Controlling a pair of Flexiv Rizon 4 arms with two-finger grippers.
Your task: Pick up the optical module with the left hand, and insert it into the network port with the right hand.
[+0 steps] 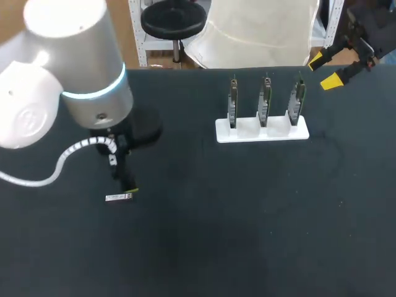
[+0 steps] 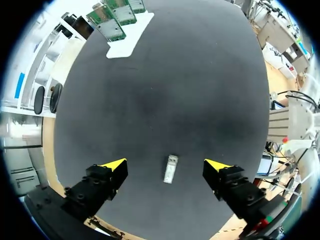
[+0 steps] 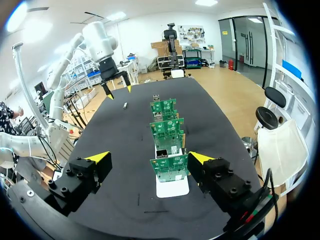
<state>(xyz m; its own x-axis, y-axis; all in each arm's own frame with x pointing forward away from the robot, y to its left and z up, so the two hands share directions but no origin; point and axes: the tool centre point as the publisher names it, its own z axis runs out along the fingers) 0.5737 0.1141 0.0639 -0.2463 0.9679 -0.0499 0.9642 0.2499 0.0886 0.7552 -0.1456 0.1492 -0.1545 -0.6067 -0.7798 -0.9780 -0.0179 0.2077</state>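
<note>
My left tool is wide open and holds nothing. The small silver metal optical module lies flat on the bench directly under it, between the two yellow tips and apart from both. Its long axis points ahead of the tool, so the fingers would close across its narrow width.

I judge the module to be light and stiff, with a smooth metal shell that can slip or turn between the pads. It is also low, so the tips must come almost to the surface. I would take it on the two long sides near the middle and leave one end free for the other tool. The contact end is probably delicate, so I would not squeeze there.

The matte black bench looks flat and not slippery.

The white slotted stand with three upright green circuit boards is far ahead of my left tool. My right tool is also wide open and empty, with the nearest board just ahead between its fingers.
</note>
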